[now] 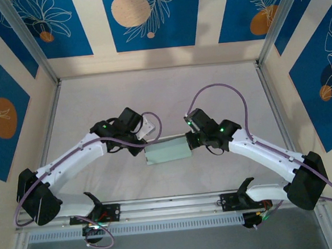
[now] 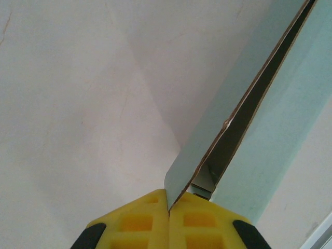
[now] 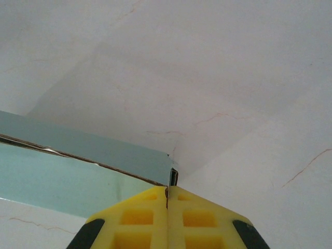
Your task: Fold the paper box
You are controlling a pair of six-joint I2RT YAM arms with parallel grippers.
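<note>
Workspace: a white cloth-covered table (image 1: 221, 92) inside an aluminium frame (image 1: 32, 51), with blue leaf-patterned wall panels (image 1: 147, 17) behind it.

Item under task: the pale mint-green, thin-card paper box (image 1: 168, 151) is held at the centre of the workspace, between the two arms. In the overhead view it reads as a small, flat rectangle, with its long axis running left to right.

Left gripper (image 1: 143, 146): positioned at the box's left end. In the left wrist view, its yellow moulded fingers (image 2: 135, 223) are pressed together, with no gap, on the lower edge of one green card layer. The paper box (image 2: 270, 140) shows two layers here. They are parted by a narrow dark gap, and a brown raw edge runs along the cut.

Right gripper (image 1: 191, 141): positioned at the box's right end. In the right wrist view, its yellow fingers (image 3: 140, 218) are closed tight. The corner of the paper box (image 3: 62, 176) is pinched at the seam between them. A thin brown edge line runs along the box towards that corner.

Whether the box touches the cloth or is held just above it cannot be determined.

Purple cables (image 1: 220, 87) loop above both arms.
</note>
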